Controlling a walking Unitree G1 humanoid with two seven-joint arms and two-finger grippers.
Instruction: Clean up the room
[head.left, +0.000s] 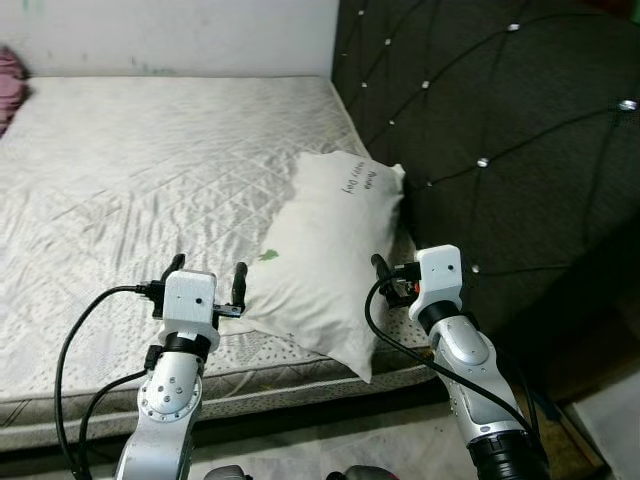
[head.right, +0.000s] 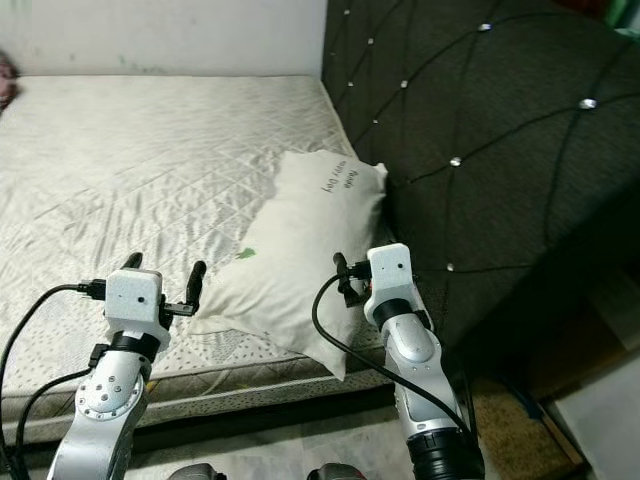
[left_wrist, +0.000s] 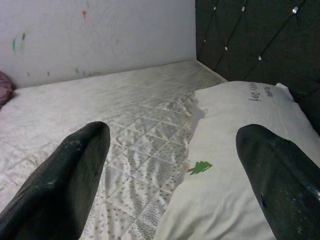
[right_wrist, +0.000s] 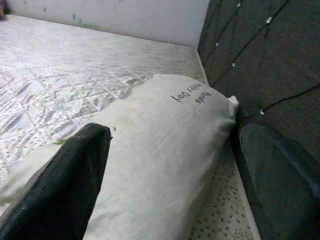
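A white pillow (head.left: 330, 250) with black lettering and a small green mark lies slanted on the mattress (head.left: 150, 150), its far end against the dark headboard (head.left: 500, 120). The near corner overhangs the bed's front edge. My left gripper (head.left: 208, 275) hovers open at the pillow's near left edge, one finger over the mattress and the other over the pillow (left_wrist: 240, 150). At the pillow's right side my right gripper (right_wrist: 172, 131) is open; one finger (head.left: 380, 265) is over the pillow and the other is toward the headboard. Neither holds anything.
The tufted headboard runs along the right of the bed. A white wall (head.left: 170, 35) closes the far side. A pink cloth (head.left: 8, 85) lies at the far left of the mattress. Floor (head.left: 600, 420) shows at the lower right.
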